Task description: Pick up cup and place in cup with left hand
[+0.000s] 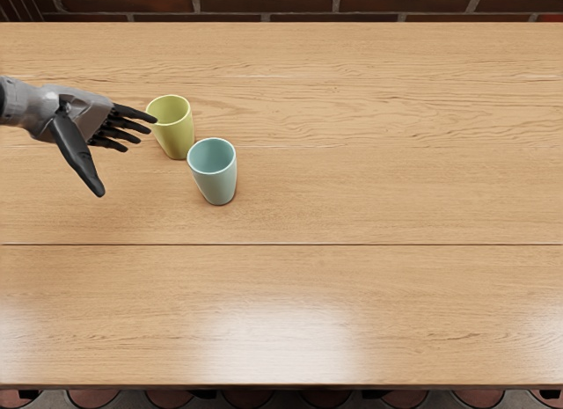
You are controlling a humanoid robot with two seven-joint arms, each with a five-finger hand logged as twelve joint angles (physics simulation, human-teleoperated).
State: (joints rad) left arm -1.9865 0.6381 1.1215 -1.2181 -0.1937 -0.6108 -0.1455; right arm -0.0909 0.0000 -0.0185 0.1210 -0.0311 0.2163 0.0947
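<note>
My left hand (118, 159) reaches in from the picture's left edge at the upper left, its fingers extended and its thumb spread toward the front, holding nothing. Its longest fingertip appears at the left rim of the yellow-green cup (177, 139); whether they touch cannot be told. That cup stands upright. Just in front of it and to its right, a light blue cup (216, 182) also stands upright, overlapping it slightly in view. The inside of the blue cup shows no object.
Both cups stand on a light wooden table (352, 198) with plank seams across it. Behind its back edge is a brick wall (369, 4). Round floor tiles show below the front edge.
</note>
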